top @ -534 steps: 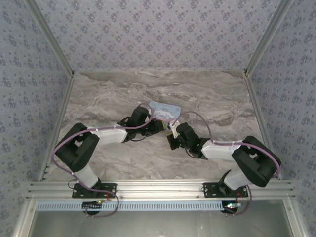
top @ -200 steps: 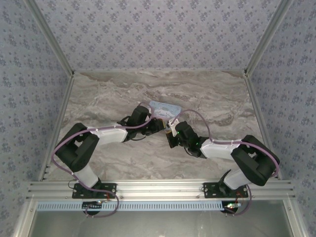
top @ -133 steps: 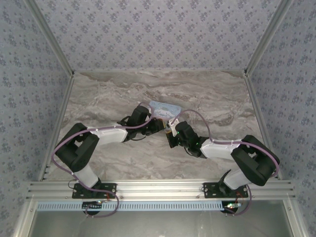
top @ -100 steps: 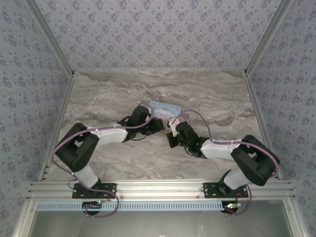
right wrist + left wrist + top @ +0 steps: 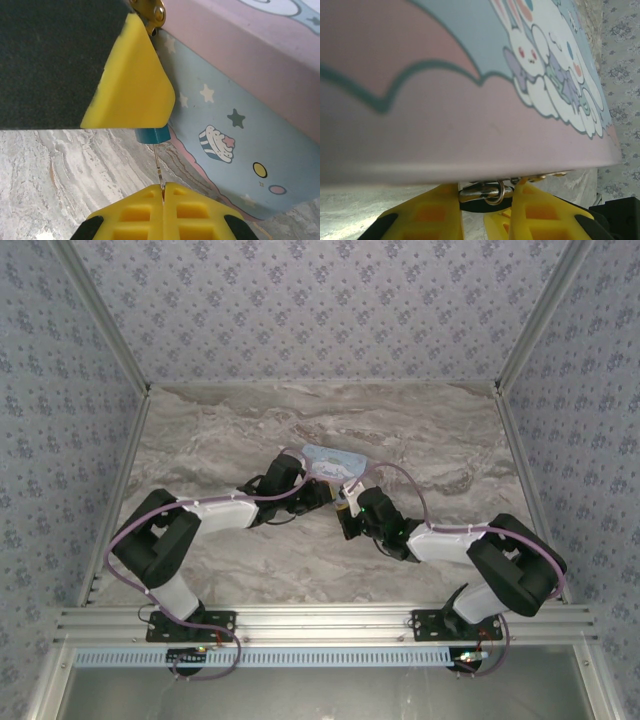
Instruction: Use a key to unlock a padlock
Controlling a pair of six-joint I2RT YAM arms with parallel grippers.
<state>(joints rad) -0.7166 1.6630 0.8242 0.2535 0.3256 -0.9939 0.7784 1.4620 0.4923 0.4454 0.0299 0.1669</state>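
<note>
Right fingers (image 5: 140, 212), pinched shut on the key (image 5: 158, 170), now sit nearer the tin box (image 5: 240, 115); key tip meets the padlock (image 5: 152, 134), gripped between left fingers (image 5: 430, 215).

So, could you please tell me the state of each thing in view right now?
padlock: gripped between the left jaws, against the tin box.
key: upright, tip at the padlock's underside.
tin box: lid shut.
left gripper: shut on padlock.
right gripper: shut on key.

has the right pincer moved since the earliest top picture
Yes. In the top view the right pincer has edged up the picture, nearer the tin box, which has stayed in place.
</note>
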